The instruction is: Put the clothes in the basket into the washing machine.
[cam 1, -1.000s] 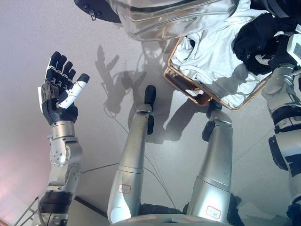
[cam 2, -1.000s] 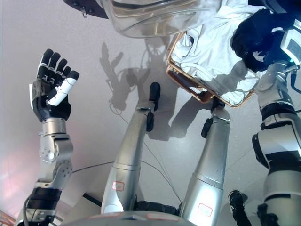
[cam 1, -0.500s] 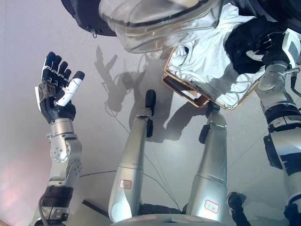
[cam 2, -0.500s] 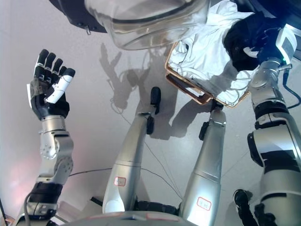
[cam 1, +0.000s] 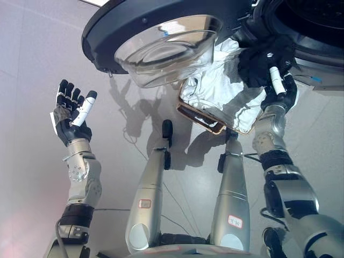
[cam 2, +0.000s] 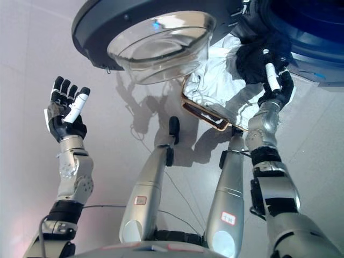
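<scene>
A wicker basket (cam 1: 198, 116) stands on the floor ahead of me with white clothes (cam 1: 216, 92) heaped in it. My right hand (cam 1: 278, 87) is lifted above the basket's right side, its fingers curled round a black garment (cam 1: 262, 58). It holds the garment up by the lower rim of the washing machine's drum opening (cam 1: 314, 24) at the top right. The machine's round door (cam 1: 164, 47), a dark ring with a glass bowl, hangs open over the basket's left side. My left hand (cam 1: 72, 114) is raised at the left, open and holding nothing.
Pale grey floor tiles spread to the left and below. The open door (cam 2: 156, 45) juts out above the floor and partly hides the basket's far side. The washing machine's front (cam 2: 317, 59) fills the upper right corner.
The view has tilted up, showing more of the door and drum. My right hand has lifted the black garment from the basket up to the drum opening. The left hand stays raised.
</scene>
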